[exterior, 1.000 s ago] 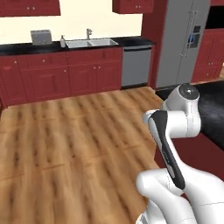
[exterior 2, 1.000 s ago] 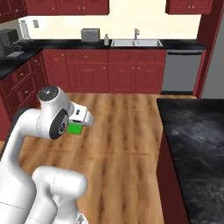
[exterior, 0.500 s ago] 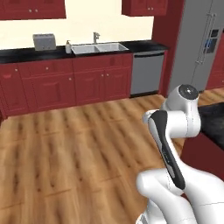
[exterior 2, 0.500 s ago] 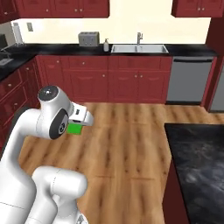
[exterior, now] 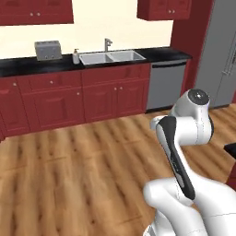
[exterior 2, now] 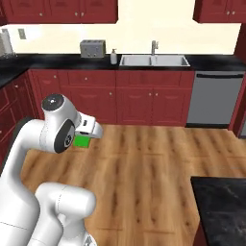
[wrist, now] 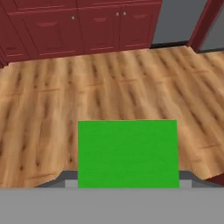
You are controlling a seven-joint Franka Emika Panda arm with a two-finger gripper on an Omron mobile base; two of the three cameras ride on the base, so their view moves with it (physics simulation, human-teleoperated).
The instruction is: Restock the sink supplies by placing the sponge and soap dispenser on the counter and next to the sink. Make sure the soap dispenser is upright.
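Soap dispenser [exterior 2: 114,56] upright on counter [exterior 2: 57,60] beside sink [exterior 2: 153,60]. Green sponge [wrist: 127,153] clamped between part-open gripper [wrist: 127,183] fingers, undelivered.

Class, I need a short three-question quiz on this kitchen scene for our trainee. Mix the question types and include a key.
1. True or false: the soap dispenser stands upright on the counter, between the toaster and the sink.
2. What colour is the sponge in the jaws?
3. In the base views, the dishwasher sits: A) left of the sink, B) right of the sink, C) under the toaster.

Key: 1 true; 2 green; 3 B.
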